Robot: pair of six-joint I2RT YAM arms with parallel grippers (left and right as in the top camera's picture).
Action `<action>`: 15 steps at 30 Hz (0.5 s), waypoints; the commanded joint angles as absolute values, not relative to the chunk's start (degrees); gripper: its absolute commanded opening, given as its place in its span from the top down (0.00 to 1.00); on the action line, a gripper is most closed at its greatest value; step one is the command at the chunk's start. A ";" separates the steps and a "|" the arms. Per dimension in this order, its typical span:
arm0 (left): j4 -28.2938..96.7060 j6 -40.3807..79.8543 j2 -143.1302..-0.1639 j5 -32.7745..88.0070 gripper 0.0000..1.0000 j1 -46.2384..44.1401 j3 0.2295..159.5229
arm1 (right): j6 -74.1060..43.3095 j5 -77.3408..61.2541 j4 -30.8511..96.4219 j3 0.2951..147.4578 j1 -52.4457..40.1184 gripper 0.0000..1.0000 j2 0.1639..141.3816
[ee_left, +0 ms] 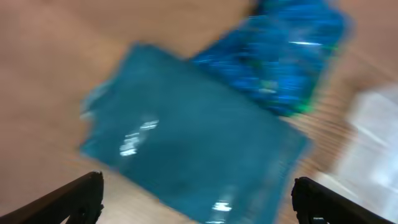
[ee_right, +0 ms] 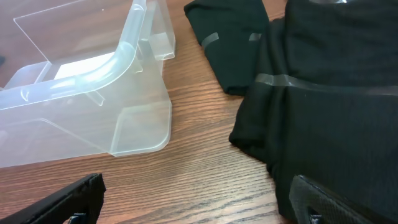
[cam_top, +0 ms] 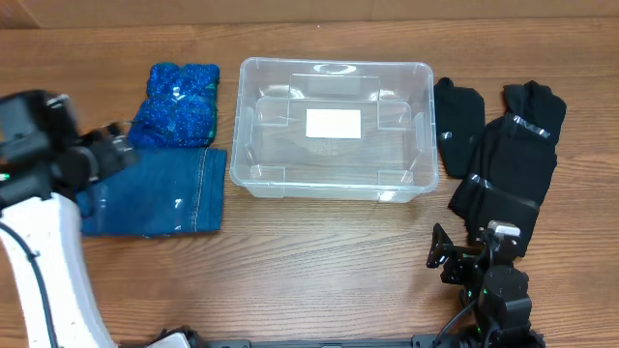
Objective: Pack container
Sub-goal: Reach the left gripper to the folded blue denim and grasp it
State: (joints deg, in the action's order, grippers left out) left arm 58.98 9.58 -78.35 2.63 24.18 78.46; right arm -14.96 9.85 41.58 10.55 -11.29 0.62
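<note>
So far nothing is packed: the container (cam_top: 290, 159) sits empty in the middle of the table (cam_top: 319, 261), toward the far edge, open side up, with only its white label (cam_top: 333, 124) showing on the base. The goods are laid out on either side of it, which I take to be deliberate, so each arm has its own pile within reach.

On my left lie the folded denim (cam_top: 160, 188), in a glossy clear wrap, and beyond it the blue patterned packet (cam_top: 177, 104), the two just touching. My left hand (ee_left: 198, 208) hangs over the denim with its fingers spread wide and nothing between them. The left wrist view is blurred, so I cannot judge its height over the cloth.

On my right a small black garment (cam_top: 459, 126) lies just beside the container wall, and a larger black bundle (cam_top: 513, 159), banded with strips of tape, overlaps its outer edge. My right hand (ee_right: 199, 205) is low near the table's front edge, also wide open and empty, pointed at the gap between the container's corner and the bundle.

I judge the denim to be the first pick. The slippery wrap could slide in the grip.
</note>
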 commanded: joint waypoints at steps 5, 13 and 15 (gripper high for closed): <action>53.45 -14.17 -95.39 19.00 0.00 45.84 79.88 | -14.96 10.17 41.45 9.50 -11.18 0.00 0.16; 47.57 -18.04 -112.90 21.61 0.00 45.69 79.88 | -14.96 10.17 41.45 9.50 -11.18 0.00 0.16; 45.76 -18.02 -115.39 26.11 0.01 45.65 79.88 | -14.96 10.17 41.45 9.50 -11.18 0.00 0.16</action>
